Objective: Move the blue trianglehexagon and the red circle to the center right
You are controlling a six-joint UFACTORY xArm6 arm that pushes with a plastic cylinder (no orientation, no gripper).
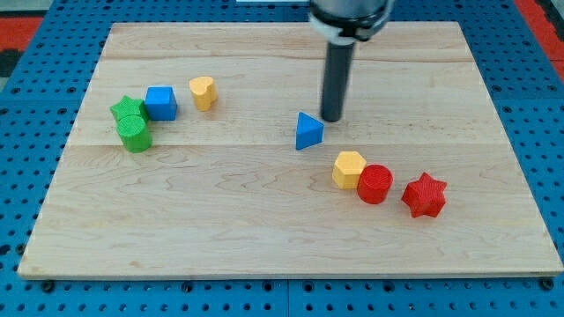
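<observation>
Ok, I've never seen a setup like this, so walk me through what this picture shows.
This is one camera looking down at a wooden board. The dark rod is my arm's end; it grasps nothing and only pushes blocks with my tip.

My tip sits just to the view's upper right of the blue triangle. Toward the view's lower right lie a yellow hexagon, a red circle and a red star. At the view's left are a green star, a green cylinder, a blue cube and a yellow heart.

The pale wooden surface [264, 220] carries eight plastic blocks — green star [126, 108], green cylinder [135, 134], blue cube [160, 102], yellow heart [204, 92], blue triangle [307, 131], yellow hexagon [349, 168], red cylinder [374, 184], red star [425, 195].
</observation>
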